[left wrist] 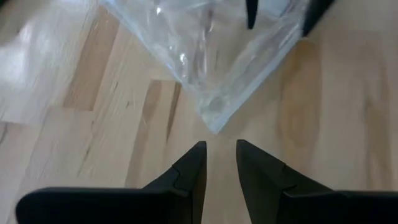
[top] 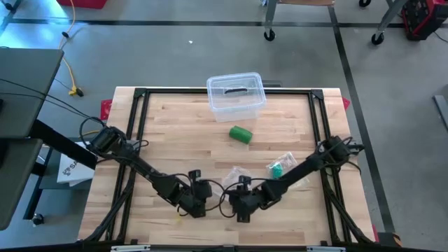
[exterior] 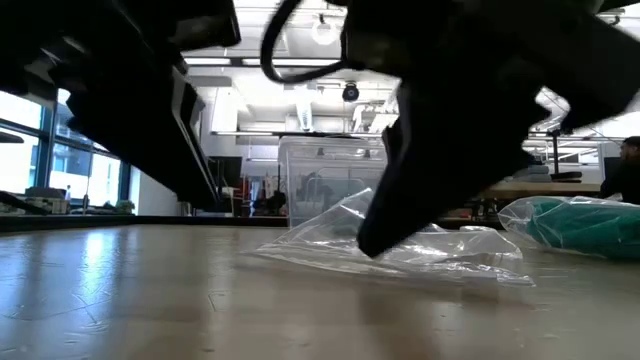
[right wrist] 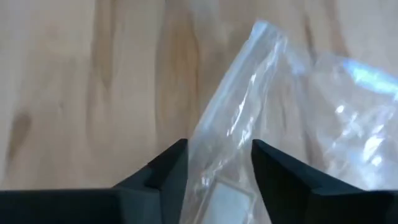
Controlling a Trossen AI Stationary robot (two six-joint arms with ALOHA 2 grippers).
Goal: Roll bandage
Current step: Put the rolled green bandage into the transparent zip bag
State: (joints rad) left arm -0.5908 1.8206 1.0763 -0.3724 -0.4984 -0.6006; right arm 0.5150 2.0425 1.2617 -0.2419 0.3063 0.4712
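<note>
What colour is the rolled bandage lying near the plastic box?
Green. The bandage roll shows best in the high view.

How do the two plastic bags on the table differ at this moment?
The empty bag lies flat between the left hand and right hand; the second bag lies off to the right, beside the right arm. The empty bag holds nothing visible; the second bag holds something green. The right hand's open fingers straddle the empty bag; nothing touches the second. Both are clear, crinkled plastic.

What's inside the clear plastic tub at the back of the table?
Looking down into the clear tub, one dark elongated object lies on its floor; what it is can't be made out. Nothing else shows inside.
</note>
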